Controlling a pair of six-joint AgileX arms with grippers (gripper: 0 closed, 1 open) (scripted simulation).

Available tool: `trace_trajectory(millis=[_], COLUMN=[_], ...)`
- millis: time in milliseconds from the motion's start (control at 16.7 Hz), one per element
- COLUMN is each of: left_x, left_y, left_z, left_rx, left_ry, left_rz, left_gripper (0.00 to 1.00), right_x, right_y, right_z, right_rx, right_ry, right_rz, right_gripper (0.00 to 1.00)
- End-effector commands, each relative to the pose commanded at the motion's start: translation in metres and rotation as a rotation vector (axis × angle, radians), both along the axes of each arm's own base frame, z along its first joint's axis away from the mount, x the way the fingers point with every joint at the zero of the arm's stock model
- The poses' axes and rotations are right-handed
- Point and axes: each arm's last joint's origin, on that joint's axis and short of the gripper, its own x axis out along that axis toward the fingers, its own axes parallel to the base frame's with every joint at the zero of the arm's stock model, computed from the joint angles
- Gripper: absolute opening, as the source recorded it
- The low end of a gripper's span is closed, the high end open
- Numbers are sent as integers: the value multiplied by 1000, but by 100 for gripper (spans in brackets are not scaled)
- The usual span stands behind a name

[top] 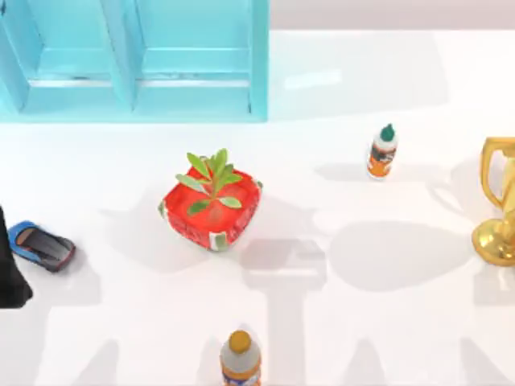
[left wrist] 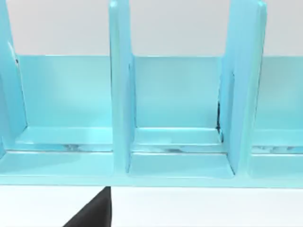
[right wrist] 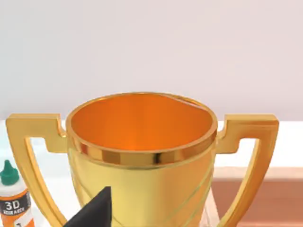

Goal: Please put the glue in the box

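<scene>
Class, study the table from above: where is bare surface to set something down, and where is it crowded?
Bare: between the red plant pot and the glue; also between the orange-capped bottle and the gold trophy. Tighter: the left edge, around the toy car, below the blue box.

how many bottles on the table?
2. The glue stands right of centre, left of the trophy. The orange-capped bottle stands at the near edge, below the red planter. More may sit outside the frame.

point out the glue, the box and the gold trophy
glue point(top: 382, 154): top view, on the orange label of the bottle's body
box point(top: 193, 96): top view, on its turquoise front ledge
gold trophy point(right wrist: 142, 156): right wrist view, on the cup's front wall below the rim
</scene>
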Motion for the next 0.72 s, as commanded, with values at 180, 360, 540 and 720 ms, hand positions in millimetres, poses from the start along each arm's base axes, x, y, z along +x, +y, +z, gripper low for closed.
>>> trace_trajectory(millis=[180, 360, 540, 720], left_x=[0, 0, 0, 0], left_y=[0, 0, 0, 0], left_z=[0, 0, 0, 0], left_rx=[0, 0, 0, 0], left_ry=[0, 0, 0, 0], left_rz=[0, 0, 0, 0], left_gripper=[100, 100, 100, 100], right_x=[0, 0, 7, 27], right_y=[1, 7, 19, 36], right_z=[2, 21, 57, 100], right_rx=[-4, -42, -131, -259], right_ry=[4, 44, 124, 232], right_rz=[9, 85, 224, 405], right_gripper=[100, 100, 100, 100])
